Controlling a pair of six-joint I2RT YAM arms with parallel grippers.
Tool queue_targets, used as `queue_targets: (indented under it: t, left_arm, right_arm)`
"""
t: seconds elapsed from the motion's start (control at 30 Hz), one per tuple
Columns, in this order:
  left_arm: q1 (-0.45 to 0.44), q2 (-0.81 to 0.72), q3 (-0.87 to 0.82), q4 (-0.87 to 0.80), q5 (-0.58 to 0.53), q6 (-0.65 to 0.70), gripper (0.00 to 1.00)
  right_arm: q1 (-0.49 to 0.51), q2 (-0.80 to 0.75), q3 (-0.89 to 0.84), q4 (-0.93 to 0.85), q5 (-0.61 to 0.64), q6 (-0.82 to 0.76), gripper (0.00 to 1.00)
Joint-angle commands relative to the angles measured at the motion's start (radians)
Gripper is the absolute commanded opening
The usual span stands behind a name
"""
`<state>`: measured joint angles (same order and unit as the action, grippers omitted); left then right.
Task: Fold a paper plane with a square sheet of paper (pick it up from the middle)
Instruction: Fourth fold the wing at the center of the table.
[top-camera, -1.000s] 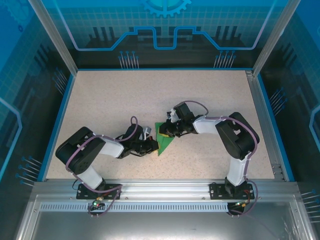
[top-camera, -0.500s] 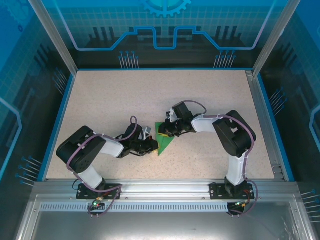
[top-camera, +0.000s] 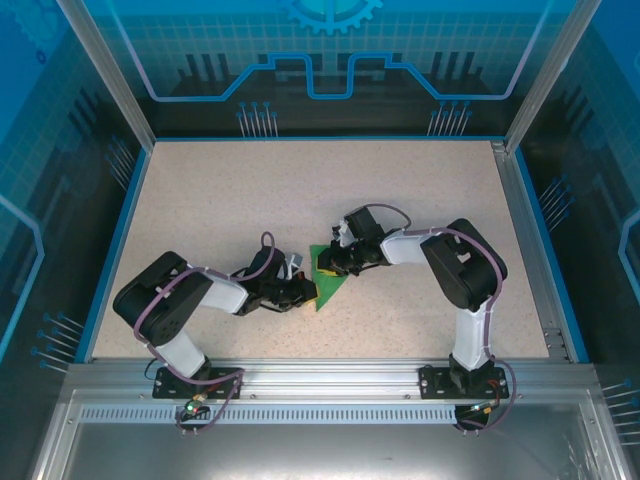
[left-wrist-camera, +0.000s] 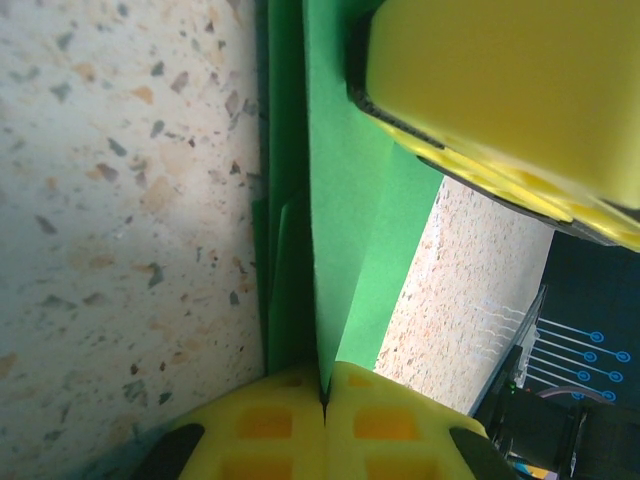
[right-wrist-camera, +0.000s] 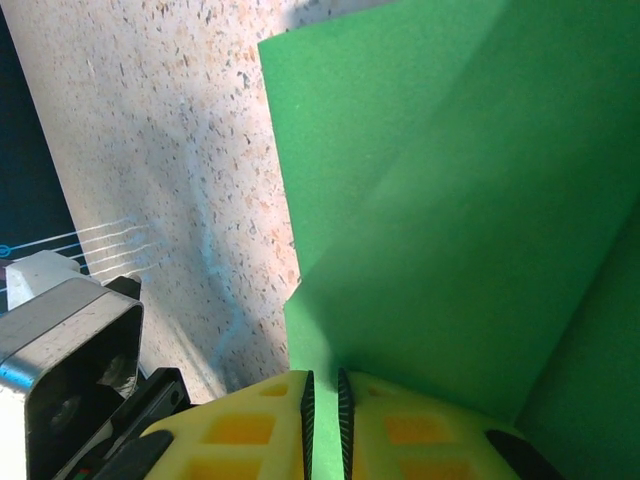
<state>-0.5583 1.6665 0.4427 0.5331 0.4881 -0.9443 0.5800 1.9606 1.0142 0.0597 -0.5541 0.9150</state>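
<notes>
Table (top-camera: 250, 190): beige speckled stone-look top, matte, evenly lit, faint soft shadows. Blue trim (top-camera: 112, 245) along left, far and right edges. Aluminium rail (top-camera: 330, 375) across near edge, slotted strip below it; grey metal sheet (top-camera: 320, 450) nearest camera. Second aluminium rail (top-camera: 535, 250) down right side. Two slanted aluminium posts (top-camera: 105, 70) rise from far corners. Far wall panel (top-camera: 330, 50): translucent blue, grid and circuit-line print, gear graphic (top-camera: 332, 12) top centre. Side panels (top-camera: 40, 200) left and right, same blue print.

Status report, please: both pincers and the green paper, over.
Left pincer shut, pinching the green paper; right pincer part open, the paper between its fingers but not pinched. Paper part-folded, triangular from above. The two pincers crowd each other.
</notes>
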Motion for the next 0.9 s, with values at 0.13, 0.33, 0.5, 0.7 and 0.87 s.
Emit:
queue_targets:
  t: [0.13,0.33,0.5,0.7,0.87]
  left_arm:
    - [-0.005,0.056,-0.006,-0.143,-0.044,0.016,0.09]
    - [-0.007,-0.006,-0.005,-0.159,-0.022,0.021,0.2]
    - [-0.012,-0.074,0.015,-0.207,-0.02,0.035,0.22]
    - [-0.016,-0.111,0.023,-0.232,-0.047,0.027,0.22]
    - [-0.017,-0.122,0.033,-0.233,-0.041,0.029,0.2]
  right_arm:
    - [-0.013,0.056,0.003,-0.067,0.041,-0.018,0.17]
    - [-0.012,0.067,-0.018,-0.065,0.048,-0.014,0.16]
    - [-0.014,0.07,-0.021,-0.064,0.043,-0.018,0.16]
    - [-0.014,0.069,-0.017,-0.069,0.041,-0.023,0.16]
    - [-0.014,0.07,-0.02,-0.07,0.039,-0.025,0.16]
